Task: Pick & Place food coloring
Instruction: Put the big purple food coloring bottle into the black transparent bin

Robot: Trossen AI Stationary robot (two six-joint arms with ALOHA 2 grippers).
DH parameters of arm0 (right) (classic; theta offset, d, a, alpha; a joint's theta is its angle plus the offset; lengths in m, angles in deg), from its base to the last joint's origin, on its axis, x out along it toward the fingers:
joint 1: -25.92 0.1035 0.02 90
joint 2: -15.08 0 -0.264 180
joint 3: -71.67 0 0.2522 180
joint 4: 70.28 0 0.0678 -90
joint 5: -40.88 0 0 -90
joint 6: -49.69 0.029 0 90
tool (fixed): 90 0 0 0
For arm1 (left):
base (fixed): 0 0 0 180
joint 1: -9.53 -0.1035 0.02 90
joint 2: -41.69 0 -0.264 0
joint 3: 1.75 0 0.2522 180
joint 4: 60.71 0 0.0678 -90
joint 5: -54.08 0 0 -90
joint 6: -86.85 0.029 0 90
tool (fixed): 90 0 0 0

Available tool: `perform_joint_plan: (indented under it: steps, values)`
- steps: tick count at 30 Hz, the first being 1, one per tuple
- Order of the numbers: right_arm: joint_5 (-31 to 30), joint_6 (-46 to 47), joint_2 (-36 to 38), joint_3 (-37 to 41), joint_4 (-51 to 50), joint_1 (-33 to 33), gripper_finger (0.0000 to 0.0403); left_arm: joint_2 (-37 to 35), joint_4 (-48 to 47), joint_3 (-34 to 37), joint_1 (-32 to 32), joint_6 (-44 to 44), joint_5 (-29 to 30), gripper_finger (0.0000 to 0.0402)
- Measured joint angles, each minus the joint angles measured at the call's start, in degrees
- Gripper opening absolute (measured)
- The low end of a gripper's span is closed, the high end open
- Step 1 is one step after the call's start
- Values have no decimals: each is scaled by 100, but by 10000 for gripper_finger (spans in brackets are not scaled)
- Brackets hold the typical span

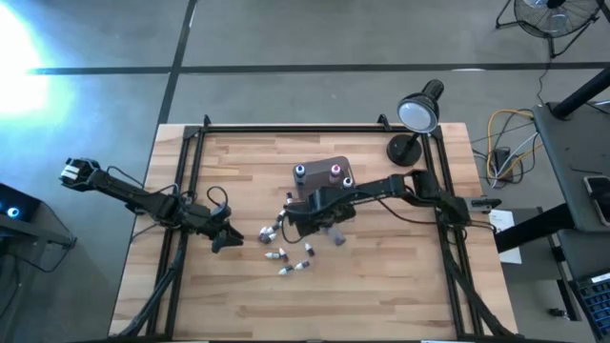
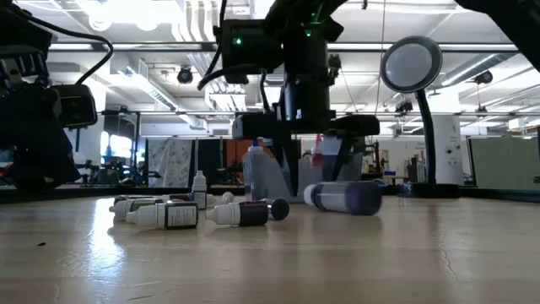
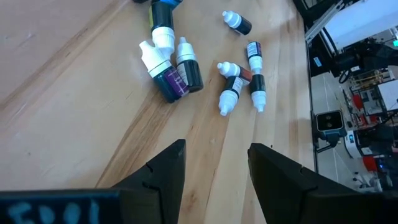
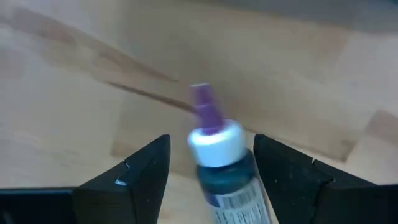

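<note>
Several small food coloring bottles (image 1: 286,250) lie on their sides on the wooden table, near its middle; the left wrist view shows them (image 3: 177,68) ahead of my left gripper. My left gripper (image 3: 214,163) is open over bare wood at the table's left. A smoky tub (image 1: 324,174) stands farther back with bottles upright in it. My right gripper (image 1: 307,217) hangs just on the near side of the tub, pointing down, part open over one bottle (image 4: 219,155) with a white collar and a purple tip. My right gripper has the bottle's dark body (image 4: 233,186) between its two fingers, which come from above and point down to either side of it. The purple tip (image 4: 205,106) points along the table, toward the tub. The bottle lies on the wood.
A black desk lamp (image 1: 417,114) stands at the far right corner. Black frame rails (image 1: 191,162) run along the table's left, right and far edges. One larger bottle (image 2: 342,198) lies on its side to the right of the small ones.
</note>
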Motion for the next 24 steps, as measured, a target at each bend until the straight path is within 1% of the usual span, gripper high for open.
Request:
perform_joint_plan:
  steps: [3,5,7,11,13,17,24]
  values:
    - [94,179,2,79,-42,-34,226,0,2,0,0,1,0,151]
    - [92,98,0,102,-10,-48,226,0,2,0,0,1,0,151]
    - [56,-240,4,131,81,-56,226,0,4,0,0,1,0,151]
    - [-332,-1252,0,144,100,-46,225,0,4,0,0,1,0,151]
    - [-410,-1685,0,131,75,-47,221,0,4,-2,0,1,0,152]
    - [-358,-2056,0,155,73,-52,200,0,7,-2,0,1,0,151]
    - [15,-2172,-70,192,104,-60,145,-2,13,-2,0,3,0,151]
